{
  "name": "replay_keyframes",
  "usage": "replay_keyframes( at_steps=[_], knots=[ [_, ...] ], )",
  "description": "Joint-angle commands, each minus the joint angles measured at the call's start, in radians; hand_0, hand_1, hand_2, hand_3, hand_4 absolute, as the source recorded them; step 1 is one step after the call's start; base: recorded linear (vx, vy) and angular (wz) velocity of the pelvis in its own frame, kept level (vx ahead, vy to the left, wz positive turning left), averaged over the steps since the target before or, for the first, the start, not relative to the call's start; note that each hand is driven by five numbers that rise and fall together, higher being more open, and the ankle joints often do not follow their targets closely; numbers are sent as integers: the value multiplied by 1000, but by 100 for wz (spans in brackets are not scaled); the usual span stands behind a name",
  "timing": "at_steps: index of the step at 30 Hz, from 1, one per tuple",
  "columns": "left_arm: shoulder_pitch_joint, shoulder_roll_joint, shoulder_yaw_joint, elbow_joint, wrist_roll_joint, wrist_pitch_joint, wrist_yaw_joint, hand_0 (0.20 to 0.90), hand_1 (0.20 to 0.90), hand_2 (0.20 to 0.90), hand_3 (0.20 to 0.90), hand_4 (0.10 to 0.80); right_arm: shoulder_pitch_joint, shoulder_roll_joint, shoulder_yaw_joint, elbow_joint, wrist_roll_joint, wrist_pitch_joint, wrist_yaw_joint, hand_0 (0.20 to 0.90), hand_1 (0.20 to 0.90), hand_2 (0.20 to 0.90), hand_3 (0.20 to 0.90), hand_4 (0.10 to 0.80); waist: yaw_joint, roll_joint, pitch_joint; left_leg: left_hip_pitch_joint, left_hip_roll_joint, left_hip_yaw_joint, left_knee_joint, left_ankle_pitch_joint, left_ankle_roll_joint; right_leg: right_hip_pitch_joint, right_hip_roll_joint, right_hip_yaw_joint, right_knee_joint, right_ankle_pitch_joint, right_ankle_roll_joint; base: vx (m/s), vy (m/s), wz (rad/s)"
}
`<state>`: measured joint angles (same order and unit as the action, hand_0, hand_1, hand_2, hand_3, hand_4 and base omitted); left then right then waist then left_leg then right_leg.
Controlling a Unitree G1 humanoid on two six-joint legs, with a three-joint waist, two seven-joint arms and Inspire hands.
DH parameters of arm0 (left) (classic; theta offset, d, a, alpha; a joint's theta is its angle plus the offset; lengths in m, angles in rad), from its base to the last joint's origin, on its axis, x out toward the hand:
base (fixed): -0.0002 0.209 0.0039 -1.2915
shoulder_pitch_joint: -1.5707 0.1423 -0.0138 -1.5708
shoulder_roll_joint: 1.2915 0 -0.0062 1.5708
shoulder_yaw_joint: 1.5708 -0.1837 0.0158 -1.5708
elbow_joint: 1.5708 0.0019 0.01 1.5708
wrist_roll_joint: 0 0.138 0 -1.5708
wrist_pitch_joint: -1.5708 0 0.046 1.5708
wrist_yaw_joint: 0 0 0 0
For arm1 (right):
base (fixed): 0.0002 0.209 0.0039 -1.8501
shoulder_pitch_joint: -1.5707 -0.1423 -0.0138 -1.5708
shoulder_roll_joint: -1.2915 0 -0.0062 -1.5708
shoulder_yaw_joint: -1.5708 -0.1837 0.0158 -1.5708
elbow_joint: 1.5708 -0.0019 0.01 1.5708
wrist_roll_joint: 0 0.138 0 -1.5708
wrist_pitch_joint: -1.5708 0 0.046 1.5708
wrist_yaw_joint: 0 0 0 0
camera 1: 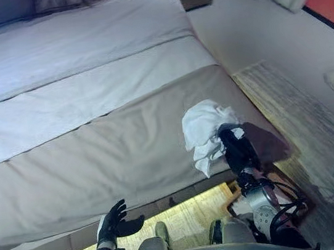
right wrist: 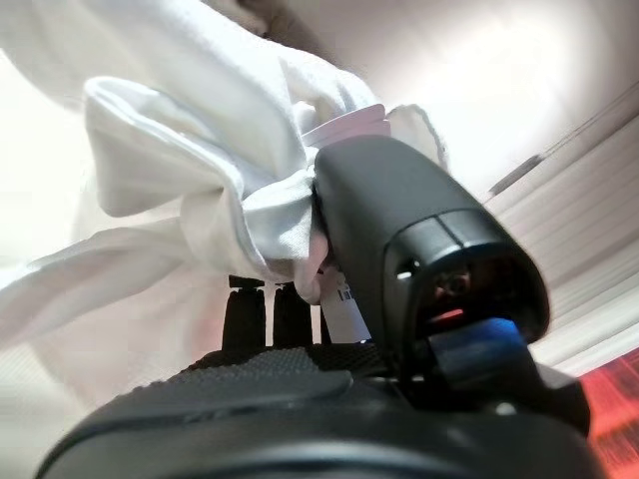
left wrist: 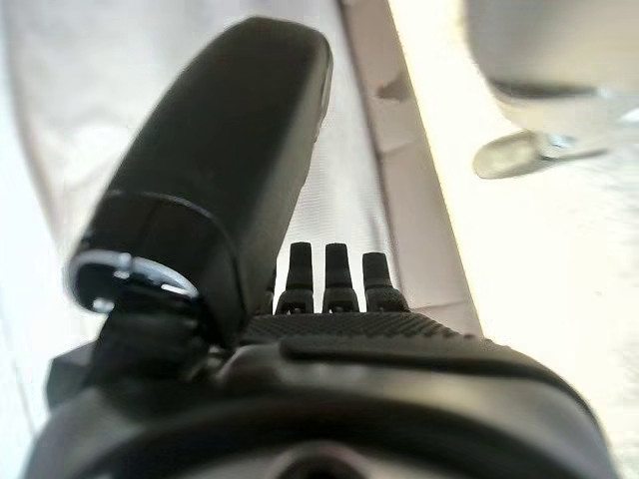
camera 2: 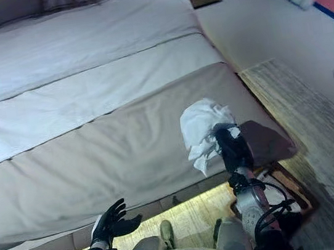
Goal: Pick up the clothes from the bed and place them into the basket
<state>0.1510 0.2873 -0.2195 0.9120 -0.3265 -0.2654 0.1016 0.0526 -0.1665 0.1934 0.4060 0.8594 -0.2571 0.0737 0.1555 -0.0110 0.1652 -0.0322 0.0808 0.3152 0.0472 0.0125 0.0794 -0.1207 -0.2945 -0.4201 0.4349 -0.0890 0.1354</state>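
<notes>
A: Do we have the clothes yet?

B: Yes, one piece. Our dark right hand (camera 2: 232, 144) is curled round a crumpled white cloth (camera 2: 199, 126), a bit right of the middle of the head pictures. The right wrist view shows the thumb pressing the soft folds against the fingers (right wrist: 262, 311).

A: Is the cloth off the bed?

B: We think so. It bunches up above the hand and hangs down beside it, over the lower right corner of the big bed with the grey-brown cover (camera 2: 96, 153). We cannot be sure no bit of it touches the cover.

A: What is our other hand doing?

B: Our dark left hand (camera 1: 114, 221) is at the bottom of the picture, left of the middle, in front of the bed's edge. Its fingers are spread and it holds nothing.

A: So where is the basket?

B: We can see it in both head pictures. By the hand's arm, at the lower right, it is the brown thing on the floor.

A: What is left, then?

B: We think the picking up is done. We still have to reach the basket and drop the cloth in. We see no more clothes on the bed.
</notes>
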Motion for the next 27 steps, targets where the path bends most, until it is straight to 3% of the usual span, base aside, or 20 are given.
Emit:
replay_keyframes(
  at_steps=[1,2,4,5,7,8,9,10,13,16,23,27],
  knots=[
    [-38,17,36,-26,-41,-59,33,900,900,900,900,800,-50,-19,28,-135,-84,-55,20,300,300,300,200,100,25,-18,-25,-163,-47,-131,103,21,-88,193,50,-17,-311,121,-12,-186,-309,-74],
    [-35,13,47,-38,-52,-68,23,900,900,900,900,800,-39,-46,52,-170,-91,-49,38,300,300,300,200,100,15,-25,-8,-212,-28,-152,164,20,-102,174,56,23,-327,127,-21,-171,-260,-66],
    [-32,14,53,-43,-56,-87,9,900,900,900,900,800,-35,-68,74,-187,-120,-50,47,300,300,300,200,100,1,-26,10,-230,6,-160,190,29,-120,161,77,41,-338,105,-26,-124,-148,-58],
    [-30,6,60,-46,-71,-102,15,900,900,900,900,800,-33,-92,78,-188,-115,-31,67,300,300,300,200,100,-11,-34,30,-265,33,-188,252,59,-141,148,89,62,-345,104,-36,-89,-105,-72],
    [-29,0,67,-41,-100,-126,5,900,900,900,900,800,-31,-111,94,-166,-126,-24,58,300,300,300,200,100,6,-26,64,-341,6,-285,262,149,-169,166,126,128,-348,83,-40,-45,-27,-61],
    [-30,0,67,-40,-101,-126,5,900,900,900,900,800,-31,-111,94,-166,-126,-24,57,300,300,300,200,100,6,-26,65,-339,5,-284,262,149,-169,166,125,128,-347,82,-40,-64,76,-60],
    [-27,-16,62,-41,-100,-151,-18,900,900,900,900,800,-45,-124,109,-139,-150,-57,24,300,300,300,200,100,5,-14,85,-339,-12,-258,228,96,-138,147,122,139,-324,58,-43,-44,62,-58],
    [-27,-16,62,-41,-100,-151,-18,900,900,900,900,800,-45,-124,109,-139,-150,-57,24,300,300,300,200,100,5,-14,85,-340,-12,-258,229,95,-137,146,122,139,-323,58,-43,-46,209,-90],
    [-39,6,61,-44,-145,-152,-17,900,900,900,900,800,-42,-141,75,-82,-146,-104,-78,300,300,300,200,100,-17,22,112,-338,-5,-234,176,93,-140,113,99,136,-286,38,-27,-80,203,-89],
    [-45,19,59,-64,-122,-146,-19,900,900,900,900,800,-47,-117,48,-44,-173,-133,-160,300,300,300,200,100,-6,34,134,-353,-28,-262,171,105,-149,89,86,122,-287,55,-27,-56,9,-47],
    [-78,17,20,-77,-105,-175,-4,900,900,900,900,800,-128,-107,-21,135,-71,-200,-259,300,300,300,200,100,18,76,204,-427,-40,-298,156,142,-173,19,74,102,-282,63,-42,-99,-19,23],
    [-84,5,-23,-78,-94,-204,-1,900,900,900,900,800,-206,-124,-67,250,-86,-236,-332,300,300,300,200,100,24,117,252,-475,-54,-313,160,155,-171,-72,61,105,-242,68,-46,-91,-4,9]
  ],
)
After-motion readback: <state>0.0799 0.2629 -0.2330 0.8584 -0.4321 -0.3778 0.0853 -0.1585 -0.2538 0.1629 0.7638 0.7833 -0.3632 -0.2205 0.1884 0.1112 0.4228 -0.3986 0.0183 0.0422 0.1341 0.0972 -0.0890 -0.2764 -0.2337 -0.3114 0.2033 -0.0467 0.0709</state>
